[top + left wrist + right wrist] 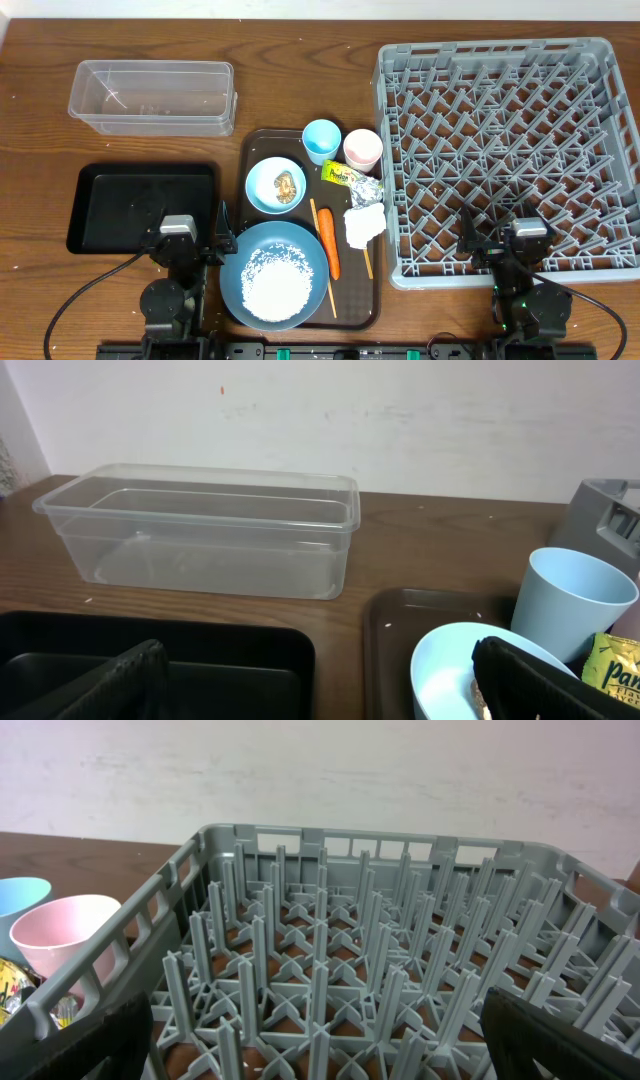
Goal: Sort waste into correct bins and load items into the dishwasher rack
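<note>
On the brown serving tray (258, 150) lie a blue plate (235, 262) of white rice (277, 282), a small light-blue bowl (262, 186) with a brown food lump (287, 187), a light-blue cup (321, 139), a pink cup (362, 149), a yellow-green wrapper (345, 176), a white napkin (364, 223), a carrot (328, 238) and chopsticks (322, 262). The clear tub (152, 96) and black tray (140, 207) stand left. The grey rack (510, 150) stands right. My left gripper (190, 255) is open and empty at the front left, my right gripper (512, 250) is open and empty at the rack's front edge.
The left wrist view shows the clear tub (205, 540), the black tray (200, 660), the bowl (450, 670) and the light-blue cup (570, 600). The right wrist view shows the rack's pegs (330, 970) and the pink cup (65, 935). Cables run along the front edge.
</note>
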`<action>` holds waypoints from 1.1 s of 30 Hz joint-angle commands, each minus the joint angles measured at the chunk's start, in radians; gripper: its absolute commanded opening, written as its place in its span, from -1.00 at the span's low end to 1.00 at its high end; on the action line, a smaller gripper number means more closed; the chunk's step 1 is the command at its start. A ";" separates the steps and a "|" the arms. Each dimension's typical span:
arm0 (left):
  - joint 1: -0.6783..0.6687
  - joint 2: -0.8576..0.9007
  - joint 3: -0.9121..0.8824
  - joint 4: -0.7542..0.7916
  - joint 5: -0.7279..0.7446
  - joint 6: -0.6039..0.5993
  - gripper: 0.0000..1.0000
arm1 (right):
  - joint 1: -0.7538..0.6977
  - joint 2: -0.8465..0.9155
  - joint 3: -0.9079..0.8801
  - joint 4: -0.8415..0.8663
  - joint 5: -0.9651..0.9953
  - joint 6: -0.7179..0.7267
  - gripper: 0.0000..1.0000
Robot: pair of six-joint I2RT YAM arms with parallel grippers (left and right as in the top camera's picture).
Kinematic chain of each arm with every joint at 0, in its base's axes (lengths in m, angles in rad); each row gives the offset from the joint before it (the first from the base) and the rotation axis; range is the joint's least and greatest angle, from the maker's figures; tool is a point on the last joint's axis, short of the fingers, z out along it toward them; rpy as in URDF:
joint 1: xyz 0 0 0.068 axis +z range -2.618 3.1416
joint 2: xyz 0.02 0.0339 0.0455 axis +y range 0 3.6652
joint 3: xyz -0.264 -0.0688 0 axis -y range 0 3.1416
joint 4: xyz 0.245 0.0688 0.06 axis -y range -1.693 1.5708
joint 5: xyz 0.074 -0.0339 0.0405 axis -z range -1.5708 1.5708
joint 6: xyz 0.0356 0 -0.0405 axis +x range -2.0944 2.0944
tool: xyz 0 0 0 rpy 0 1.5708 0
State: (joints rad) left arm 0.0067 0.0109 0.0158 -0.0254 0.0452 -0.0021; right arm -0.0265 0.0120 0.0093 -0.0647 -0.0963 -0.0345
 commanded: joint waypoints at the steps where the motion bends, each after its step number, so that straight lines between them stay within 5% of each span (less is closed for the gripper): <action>1: 0.006 -0.006 -0.012 -0.045 -0.019 0.006 0.96 | 0.007 -0.005 -0.004 -0.002 0.002 -0.004 0.98; 25: 0.006 -0.006 -0.011 -0.029 0.019 0.006 0.96 | 0.007 -0.005 -0.004 -0.001 0.002 -0.004 0.99; 33: 0.006 0.005 0.055 -0.077 0.049 0.010 0.95 | 0.007 -0.005 -0.004 0.190 -0.057 0.011 0.98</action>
State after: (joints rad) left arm 0.0067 0.0113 0.0341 -0.0563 0.0685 -0.0021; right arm -0.0265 0.0120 0.0067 0.0925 -0.1070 -0.0364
